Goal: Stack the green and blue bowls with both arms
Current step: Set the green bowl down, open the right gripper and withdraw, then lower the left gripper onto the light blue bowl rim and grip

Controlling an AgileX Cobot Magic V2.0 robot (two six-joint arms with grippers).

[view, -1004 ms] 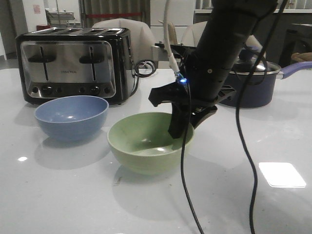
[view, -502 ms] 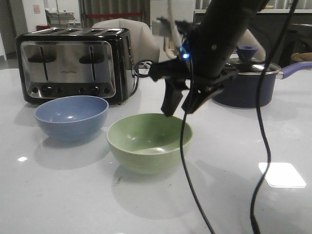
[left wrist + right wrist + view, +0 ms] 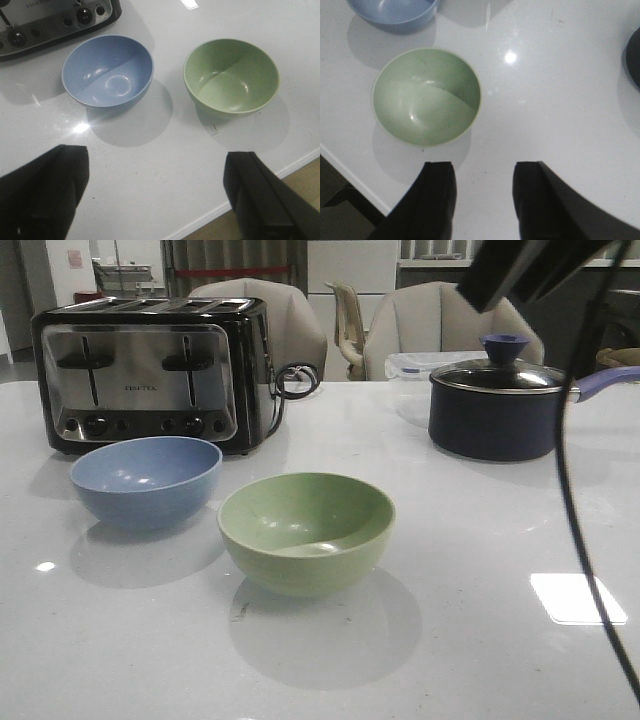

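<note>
The pale green bowl (image 3: 306, 530) stands upright on the white table, centre front; it also shows in the left wrist view (image 3: 230, 77) and the right wrist view (image 3: 426, 95). The dusty blue bowl (image 3: 146, 479) stands apart to its left, in front of the toaster, and shows in the left wrist view (image 3: 107, 70) and partly in the right wrist view (image 3: 395, 12). Both bowls are empty. My right gripper (image 3: 482, 170) is open and empty, high above the table beside the green bowl; only part of the right arm (image 3: 525, 268) shows in the front view. My left gripper (image 3: 156, 172) is wide open and empty, above the table's front edge.
A black-and-chrome toaster (image 3: 150, 370) stands at the back left. A dark saucepan (image 3: 497, 408) with a purple handle and lid knob stands at the back right. A black cable (image 3: 585, 530) hangs down on the right. The table's front edge (image 3: 235, 206) lies under the left gripper.
My right arm has risen out of the green bowl and swung up to the right, almost out of the front view. The bowls have not moved.
</note>
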